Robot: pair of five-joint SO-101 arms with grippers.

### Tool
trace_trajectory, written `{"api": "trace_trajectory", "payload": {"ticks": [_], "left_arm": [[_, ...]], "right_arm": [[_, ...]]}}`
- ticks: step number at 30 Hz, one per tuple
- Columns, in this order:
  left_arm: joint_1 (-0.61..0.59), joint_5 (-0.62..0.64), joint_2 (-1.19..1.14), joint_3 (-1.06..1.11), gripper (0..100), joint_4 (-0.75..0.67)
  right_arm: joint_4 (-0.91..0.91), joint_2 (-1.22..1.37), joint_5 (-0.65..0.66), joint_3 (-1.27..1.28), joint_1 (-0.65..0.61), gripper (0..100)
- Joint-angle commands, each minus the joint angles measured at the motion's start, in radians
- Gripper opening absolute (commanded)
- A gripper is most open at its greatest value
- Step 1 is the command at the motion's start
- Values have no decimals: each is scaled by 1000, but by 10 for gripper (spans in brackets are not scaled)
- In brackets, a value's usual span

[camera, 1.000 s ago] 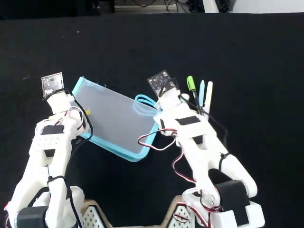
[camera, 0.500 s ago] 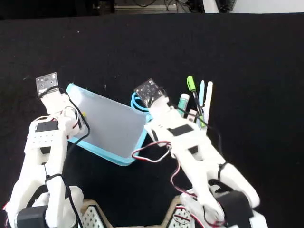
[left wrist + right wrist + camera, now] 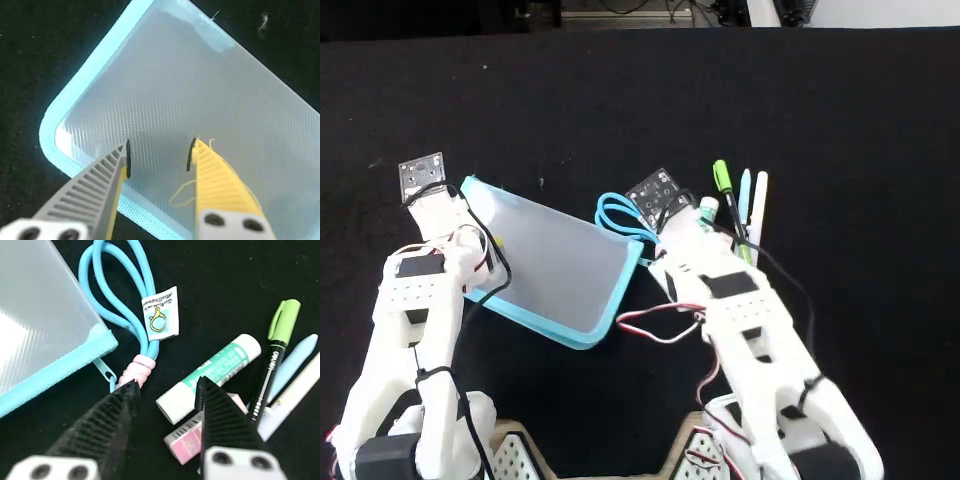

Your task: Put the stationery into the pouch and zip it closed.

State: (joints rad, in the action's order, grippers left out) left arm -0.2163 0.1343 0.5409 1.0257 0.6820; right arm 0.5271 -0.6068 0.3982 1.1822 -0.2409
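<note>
On the black table [image 3: 840, 110], seen from above: pouch [image 3: 555, 265], translucent with cyan edging, lying flat and tilted left of centre. Blue cord loop [image 3: 618, 214] at its upper right corner. Just right of that, above centre: green-capped pen [image 3: 722, 178], light blue pen [image 3: 744, 192] and white pen [image 3: 758, 198], side by side, all outside the pouch. Glue stick [image 3: 706, 210] peeking out beside the right arm's wrist.

Left gripper [image 3: 159, 159]: fingers spread, holding nothing, poised over the pouch's ribbed face [image 3: 210, 100] close to a rounded corner. Cannot tell whether the tips touch the plastic. In the high view, sits at the pouch's left edge, tucked under the arm.

Right gripper [image 3: 167, 390]: fingers spread, empty, above the gap between cord and stationery. Closer detail from this wrist:
- Zipper pull [image 3: 106, 374] at the pouch's corner.
- Pink sleeve [image 3: 137, 371] binding the cord.
- White tag [image 3: 161, 314] on the cord.
- Glue stick [image 3: 210, 375] in full, white and green.
- Pink eraser [image 3: 187, 440] just beside the glue stick, partly behind one finger.
- The three pens lying next to them.
</note>
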Motion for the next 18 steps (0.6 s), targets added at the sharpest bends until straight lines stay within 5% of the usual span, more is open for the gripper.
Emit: {"api": "trace_trajectory", "payload": {"ticks": [1, 18], "left_arm": [[10, 6, 8, -64, 213, -3], [5, 6, 6, -64, 213, -3]], "right_arm": [[40, -116, -8, 33, -49, 188], [40, 97, 48, -31, -123, 188]]}}
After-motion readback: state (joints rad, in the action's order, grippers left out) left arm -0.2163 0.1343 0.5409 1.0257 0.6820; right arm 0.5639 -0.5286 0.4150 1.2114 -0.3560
